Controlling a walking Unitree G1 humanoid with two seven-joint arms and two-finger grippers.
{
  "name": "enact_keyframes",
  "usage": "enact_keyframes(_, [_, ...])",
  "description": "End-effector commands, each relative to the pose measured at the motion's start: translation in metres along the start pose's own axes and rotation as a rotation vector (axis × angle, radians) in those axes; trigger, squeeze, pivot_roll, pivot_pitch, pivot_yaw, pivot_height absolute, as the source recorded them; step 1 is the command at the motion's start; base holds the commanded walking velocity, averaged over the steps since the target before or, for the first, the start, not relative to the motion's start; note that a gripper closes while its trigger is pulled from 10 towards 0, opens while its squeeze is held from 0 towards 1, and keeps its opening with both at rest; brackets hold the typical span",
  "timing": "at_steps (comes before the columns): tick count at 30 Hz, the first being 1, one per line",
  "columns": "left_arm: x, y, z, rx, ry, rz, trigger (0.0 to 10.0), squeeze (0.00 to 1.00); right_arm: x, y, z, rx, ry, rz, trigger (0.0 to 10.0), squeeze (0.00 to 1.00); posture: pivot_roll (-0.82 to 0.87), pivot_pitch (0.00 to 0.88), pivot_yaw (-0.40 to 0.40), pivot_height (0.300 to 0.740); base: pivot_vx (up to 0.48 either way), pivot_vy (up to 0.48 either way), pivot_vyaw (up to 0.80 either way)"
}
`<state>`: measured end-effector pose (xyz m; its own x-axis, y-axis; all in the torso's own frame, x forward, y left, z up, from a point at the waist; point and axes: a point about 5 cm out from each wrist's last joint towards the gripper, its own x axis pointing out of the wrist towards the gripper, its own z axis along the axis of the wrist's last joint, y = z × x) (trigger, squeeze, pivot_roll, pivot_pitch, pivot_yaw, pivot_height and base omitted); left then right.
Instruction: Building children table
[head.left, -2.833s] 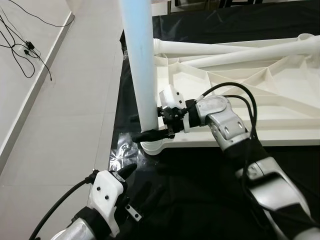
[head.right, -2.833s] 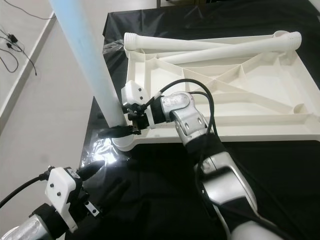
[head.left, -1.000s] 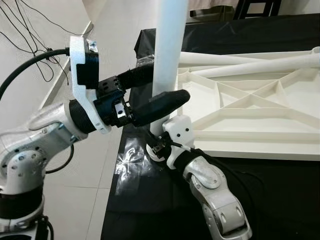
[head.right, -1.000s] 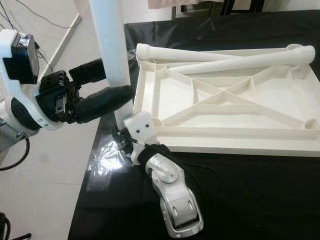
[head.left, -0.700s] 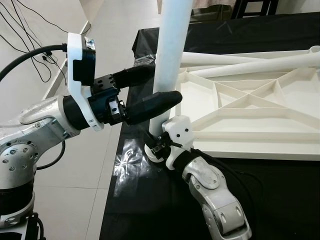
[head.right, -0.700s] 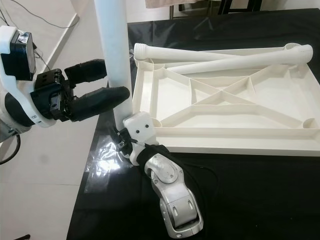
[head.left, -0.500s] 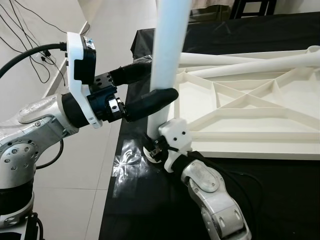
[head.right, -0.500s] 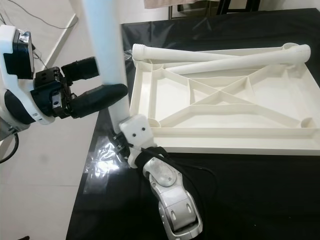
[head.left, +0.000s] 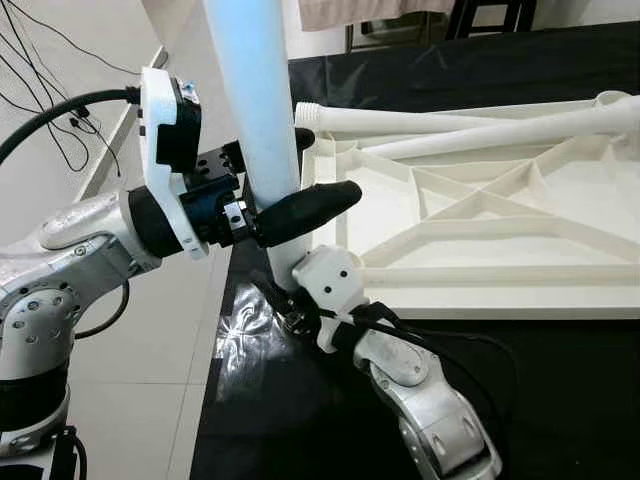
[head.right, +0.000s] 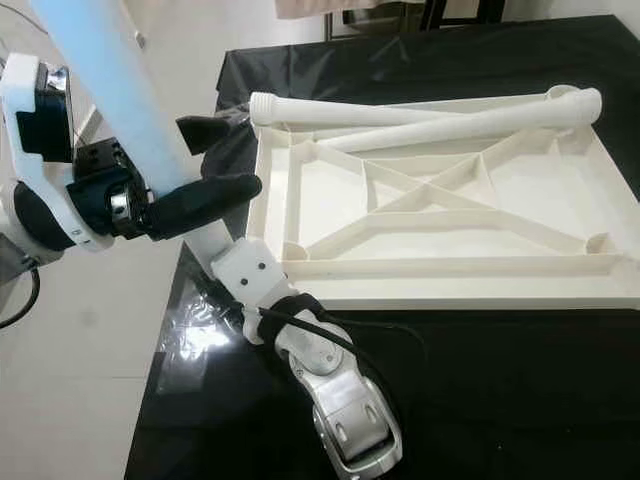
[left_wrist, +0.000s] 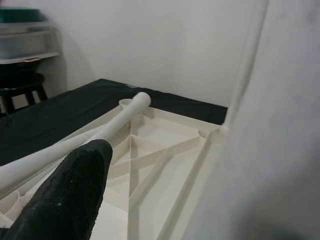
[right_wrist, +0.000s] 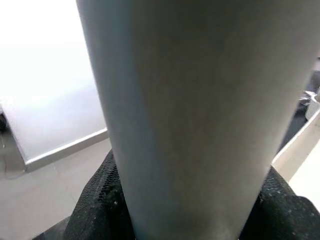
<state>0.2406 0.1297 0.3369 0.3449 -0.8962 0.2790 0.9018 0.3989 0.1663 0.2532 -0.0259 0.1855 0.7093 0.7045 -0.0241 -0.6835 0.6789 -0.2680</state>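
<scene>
The leg (head.left: 258, 120) now leans toward the robot's left, where half a second ago it stood close to upright at the near-left corner socket of the tabletop (head.right: 440, 200). The tabletop lies upside down on the black sheet (head.right: 500, 380), ribs showing. That tilt suggests the foot of the leg is not yet seated straight in the socket, so the step in hand is probably still the fitting of this first leg (the socket itself is hidden behind the right wrist housing).

The left gripper (head.left: 300, 180) stands partway up the leg, its fingers set either side of the shaft, one in front and one behind; whether they press it I cannot tell. The right gripper (right_wrist: 185, 210) is clenched on the leg low down, the shaft filling the space between its pads.

Two more legs (head.right: 420, 120) lie crossed along the far edge of the tabletop, well apart from both grippers. Beyond the left gripper the sheet ends and bare floor (head.left: 120, 420) opens out, giving room to swing the leg back upright. To the right of the right gripper runs the tabletop's near rim, which bounds any push that way.
</scene>
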Motion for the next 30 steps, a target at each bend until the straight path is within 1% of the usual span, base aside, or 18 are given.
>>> enact_keyframes(1, [0.0, -0.001, 0.001, 0.009, -0.007, 0.003, 10.0, 0.0, 0.001, 0.02, -0.043, 0.04, 0.244, 0.125, 10.0, 0.0, -0.02, 0.241, 0.098, 0.74, 0.0, 0.0, 0.0])
enact_keyframes(4, [0.0, -0.001, 0.001, 0.009, -0.008, 0.004, 10.0, 0.0, 0.002, 0.019, -0.044, 0.039, 0.258, 0.13, 10.0, 0.0, -0.02, 0.239, 0.096, 0.74, 0.0, 0.0, 0.0])
enact_keyframes(6, [0.001, -0.001, 0.001, 0.012, -0.014, 0.012, 10.0, 0.0, 0.005, 0.01, -0.047, 0.063, 0.283, 0.108, 10.0, 0.0, -0.02, 0.241, 0.094, 0.74, 0.0, 0.0, 0.0])
enact_keyframes(7, [0.001, -0.001, 0.001, 0.012, -0.014, 0.012, 10.0, 0.0, 0.005, 0.01, -0.047, 0.063, 0.283, 0.108, 10.0, 0.0, -0.02, 0.241, 0.094, 0.74, 0.0, 0.0, 0.0])
enact_keyframes(10, [0.0, 0.0, 0.002, 0.015, -0.021, 0.026, 10.0, 0.0, 0.011, -0.002, -0.046, 0.074, 0.288, 0.08, 10.0, 0.0, -0.02, 0.243, 0.09, 0.74, 0.0, 0.0, 0.0])
enact_keyframes(14, [0.0, 0.0, 0.002, 0.015, -0.024, 0.034, 10.0, 0.0, 0.012, -0.004, -0.047, 0.072, 0.301, 0.088, 10.0, 0.0, -0.02, 0.244, 0.088, 0.74, 0.0, 0.0, 0.0])
enact_keyframes(16, [-0.001, 0.0, 0.002, 0.016, -0.027, 0.042, 10.0, 0.0, 0.012, -0.002, -0.048, 0.112, 0.324, 0.118, 10.0, 0.0, -0.02, 0.246, 0.085, 0.74, 0.0, 0.0, 0.0])
enact_keyframes(19, [-0.001, 0.001, 0.002, 0.02, -0.031, 0.054, 10.0, 0.0, 0.01, 0.0, -0.05, 0.141, 0.35, 0.15, 10.0, 0.0, -0.03, 0.248, 0.082, 0.74, 0.0, 0.0, 0.0])
enact_keyframes(24, [-0.002, 0.002, 0.003, 0.023, -0.036, 0.066, 10.0, 0.0, 0.009, 0.002, -0.053, 0.162, 0.384, 0.186, 10.0, 0.0, -0.03, 0.249, 0.08, 0.74, 0.0, 0.0, 0.0])
enact_keyframes(30, [-0.002, 0.003, 0.002, 0.023, -0.037, 0.077, 10.0, 0.0, 0.011, 0.001, -0.052, 0.181, 0.378, 0.182, 10.0, 0.0, -0.03, 0.248, 0.077, 0.74, 0.0, 0.0, 0.0])
